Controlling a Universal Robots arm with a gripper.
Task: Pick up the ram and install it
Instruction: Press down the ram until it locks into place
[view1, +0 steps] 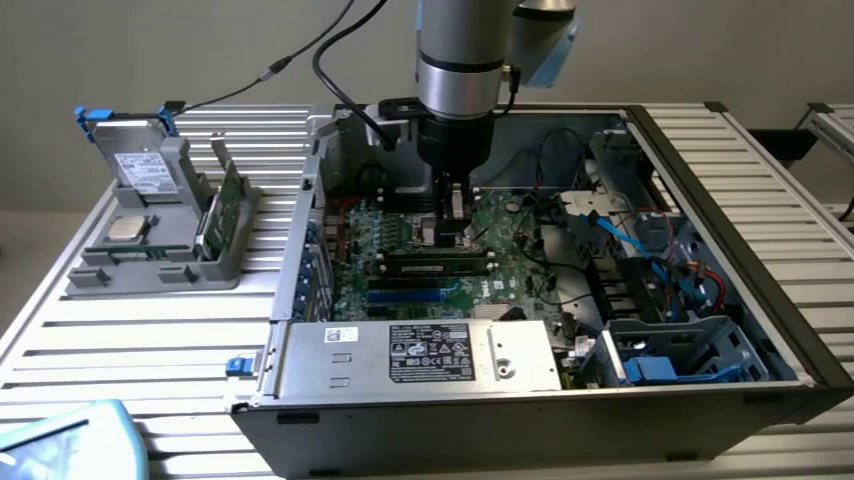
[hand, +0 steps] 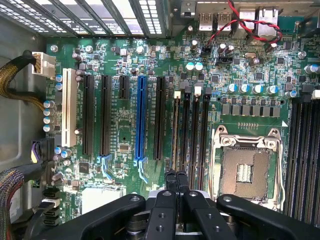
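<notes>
A robot arm reaches down into an open computer case (view1: 747, 250). Its gripper (view1: 454, 225) hangs low over the motherboard (view1: 521, 250). In the wrist view the two fingers (hand: 171, 184) are pressed together, with nothing visible between them.

The ram (view1: 434, 265) appears to lie in a black memory slot just at the gripper's six o'clock in the exterior view, though I cannot tell whether it is fully seated. This looks like a pressing-home step. It would go best with a push straight down along the slot and even force at both ends.

The memory slots (hand: 192, 130) sit beside the open processor socket (hand: 245, 170), whose bare contacts are a hazard. Loose cables (view1: 641, 240) lie at three o'clock. Outside the case at nine o'clock, a grey tray (view1: 147, 265) holds another green stick (view1: 224, 205), a drive (view1: 144, 170) and a silver chip (view1: 128, 228).
</notes>
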